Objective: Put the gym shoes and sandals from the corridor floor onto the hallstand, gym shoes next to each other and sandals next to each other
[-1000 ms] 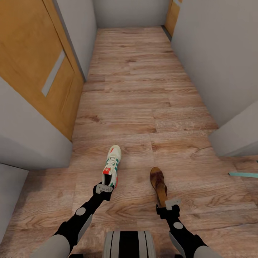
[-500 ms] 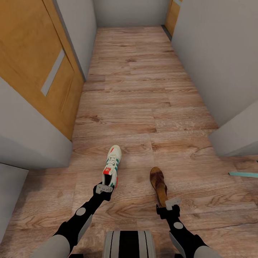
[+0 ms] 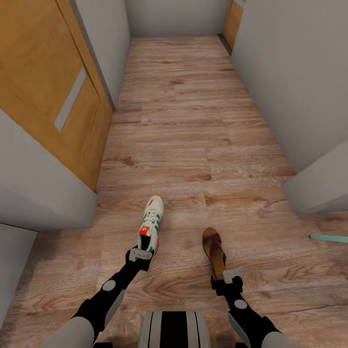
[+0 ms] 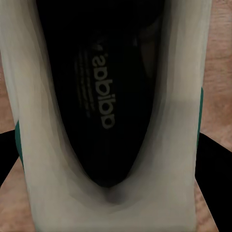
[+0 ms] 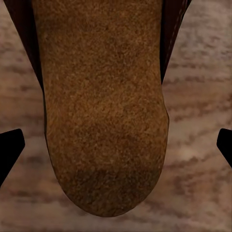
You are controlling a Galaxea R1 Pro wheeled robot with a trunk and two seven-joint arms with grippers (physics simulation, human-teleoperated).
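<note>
Long stretch of corridor floor [image 3: 183, 125] running ahead in light-brown planks, hemmed by grey walls [image 3: 285, 72] on both sides and a wooden door [image 3: 53, 92] along the left. Hallstand not in sight from here, so no shoe on it as far as these pictures tell; placing and pairing all left to do, and the trip to the rack apparently not finished.

One gym shoe [image 3: 151, 224] carried out front by the left end effector [image 3: 139, 254], toe pointing away down the corridor; in the left wrist view, the white heel collar and dark insole [image 4: 104, 96] close up, black finger edges on either side, so closed on the shoe's heel, by the look of it. One sandal [image 3: 214, 252] below the open right end effector [image 3: 232, 277], heel end toward the wrist; in the right wrist view, the tan footbed [image 5: 101, 101] wide across the picture, dark finger tips set far apart at the two borders, with a gap on each side of the sandal, so not gripped. Second gym shoe and second sandal unaccounted for.

Plenty of open floor straight ahead; tighter at the wall corners on left and right near the arms. Thin teal strip [image 3: 328, 238] on the floor at far right, well apart from the sandal.
</note>
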